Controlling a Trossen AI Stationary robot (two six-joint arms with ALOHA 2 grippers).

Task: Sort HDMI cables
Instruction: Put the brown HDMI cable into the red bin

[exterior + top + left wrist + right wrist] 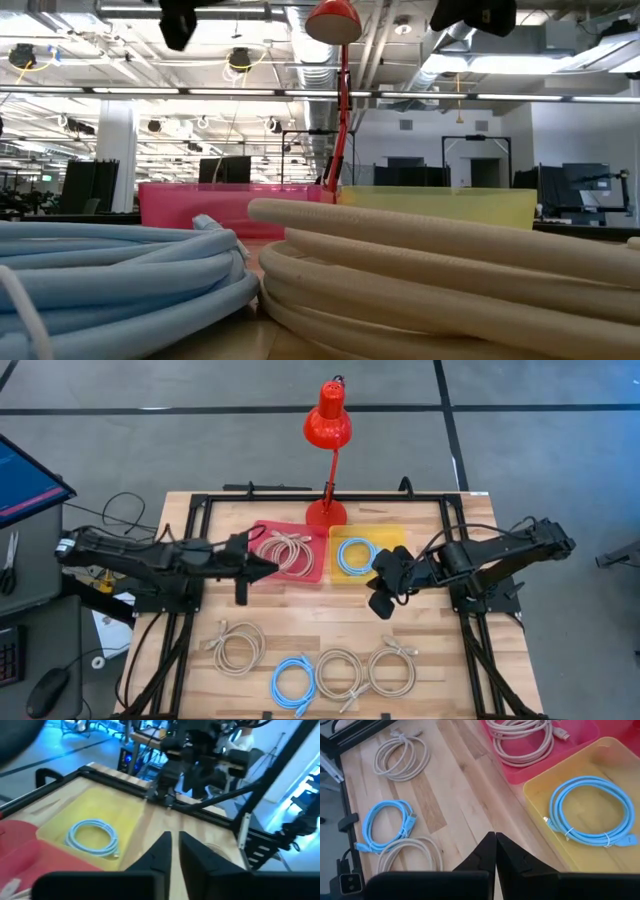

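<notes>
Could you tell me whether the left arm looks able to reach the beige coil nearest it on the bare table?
Probably yes: the left gripper hangs by the red tray, and nothing lies between it and that beige coil.

Two dark, jointed arms. Left gripper [268,567] and right gripper [381,606]: black, tapered fingers. Black wires trail alongside.

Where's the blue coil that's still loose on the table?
High view: the loose blue coil lies on the table's near edge, left of centre, between two beige coils.
</notes>
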